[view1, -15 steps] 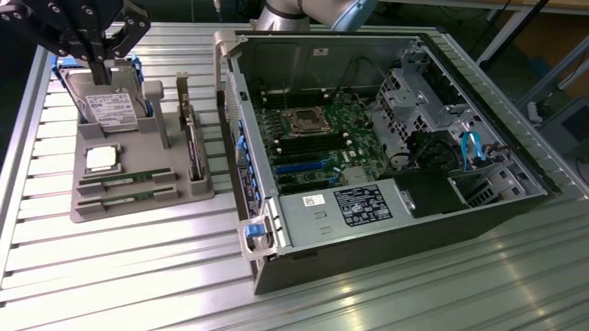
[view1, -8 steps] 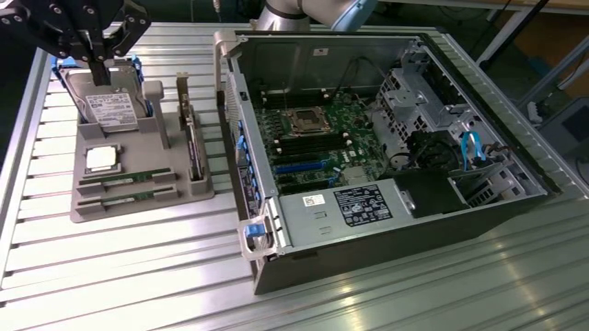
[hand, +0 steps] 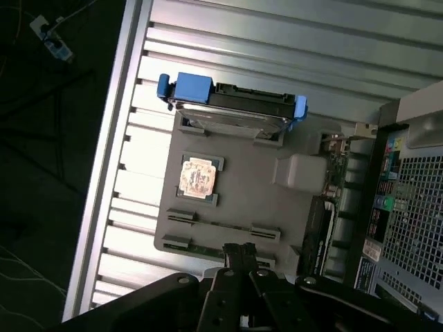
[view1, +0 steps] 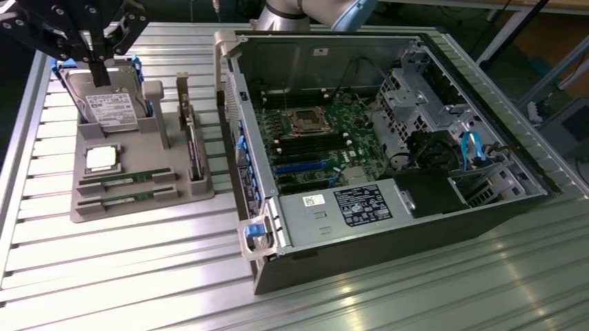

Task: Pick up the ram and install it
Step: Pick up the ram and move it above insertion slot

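Two ram sticks, thin green strips [view1: 124,178] [view1: 129,197], lie in slots at the front of a grey holder tray [view1: 138,210]. In the wrist view they show as the ram strips [hand: 225,226] [hand: 211,250] just beyond my fingertips. My gripper [view1: 98,74] hangs high over the tray's front part, shut, with nothing between its fingers. The wrist view has the gripper [hand: 240,250] shut and well above the tray.
The tray also carries a square silver processor [view1: 101,158] and an upright expansion card [view1: 190,145]. An open computer case [view1: 497,207] lies on the exterior view's right, its motherboard [view1: 318,148] exposed. All rest on a slatted metal table [view1: 138,276].
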Controlling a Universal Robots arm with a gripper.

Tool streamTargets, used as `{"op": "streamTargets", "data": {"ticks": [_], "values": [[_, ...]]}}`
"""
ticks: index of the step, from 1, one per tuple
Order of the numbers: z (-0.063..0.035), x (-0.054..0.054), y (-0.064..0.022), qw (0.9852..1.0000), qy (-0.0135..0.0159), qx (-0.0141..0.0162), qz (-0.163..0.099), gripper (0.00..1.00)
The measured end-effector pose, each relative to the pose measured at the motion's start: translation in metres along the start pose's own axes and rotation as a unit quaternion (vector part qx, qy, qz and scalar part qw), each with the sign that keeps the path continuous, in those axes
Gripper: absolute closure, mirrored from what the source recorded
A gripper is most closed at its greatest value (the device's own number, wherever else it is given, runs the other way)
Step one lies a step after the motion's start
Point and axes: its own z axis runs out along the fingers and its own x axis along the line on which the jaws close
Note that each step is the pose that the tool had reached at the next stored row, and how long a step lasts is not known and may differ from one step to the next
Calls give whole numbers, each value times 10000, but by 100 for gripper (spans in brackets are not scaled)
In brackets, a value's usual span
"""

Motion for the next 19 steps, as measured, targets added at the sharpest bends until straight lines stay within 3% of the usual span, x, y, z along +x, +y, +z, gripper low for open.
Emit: {"op": "streamTargets", "data": {"ticks": [8, 13, 19], "values": [[0, 0, 0, 9985, 21, 28, -540, 90], [0, 0, 0, 9957, 36, 48, -923, 90], [0, 0, 0, 9905, 53, 71, -1375, 90]]}}
